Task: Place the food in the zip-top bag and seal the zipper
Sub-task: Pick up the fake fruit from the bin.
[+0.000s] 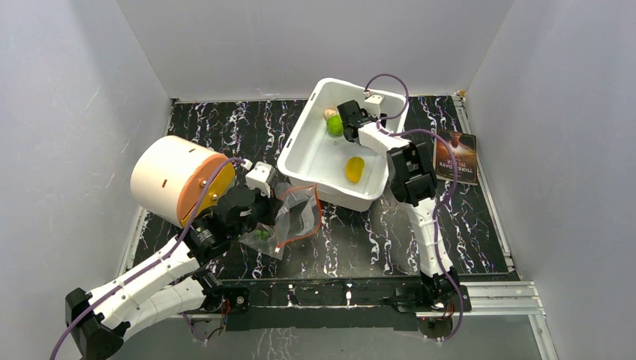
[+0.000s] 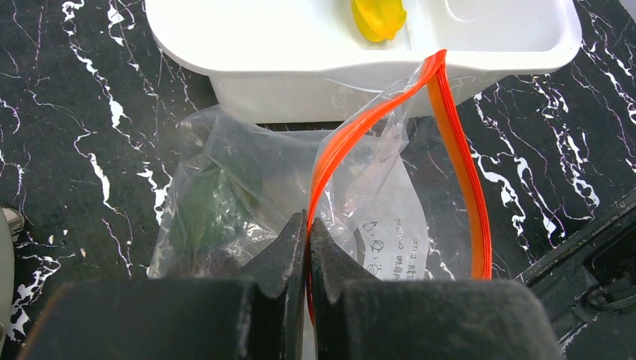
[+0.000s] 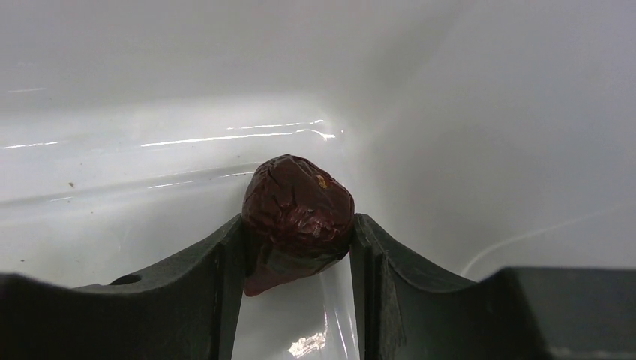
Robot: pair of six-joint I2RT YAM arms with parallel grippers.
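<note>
Top external view shows the zip-top bag (image 1: 296, 217) held up by the left claw above the black marbled tabletop (image 1: 465, 225), just in front of the white tub (image 1: 311, 154). Its long axis runs from the sealed end by the left arm toward its mouth, which faces right and toward the tub. Seen from the left wrist, the zipper (image 2: 450, 142) is a red-orange strip spread into a tall open loop, its far end touching the tub's near wall. The left claw (image 2: 308, 221) is clenched on the near end of that strip, so the bag hangs off its fingertips and spreads away to the left. The plastic is clear and crinkly with a white printed patch, and a dark green avocado (image 2: 202, 214) shows dimly inside. At the tub's far end, the right claw (image 3: 298, 223) is grasping a dark purple-brown fruit (image 3: 300, 202), round and wrinkled, wedged between both fingers. A lime (image 1: 334, 125) and a beige bulb (image 1: 330, 113) lie just beside it, and a yellow mango piece (image 1: 354, 169) lies nearer in the tub.
</note>
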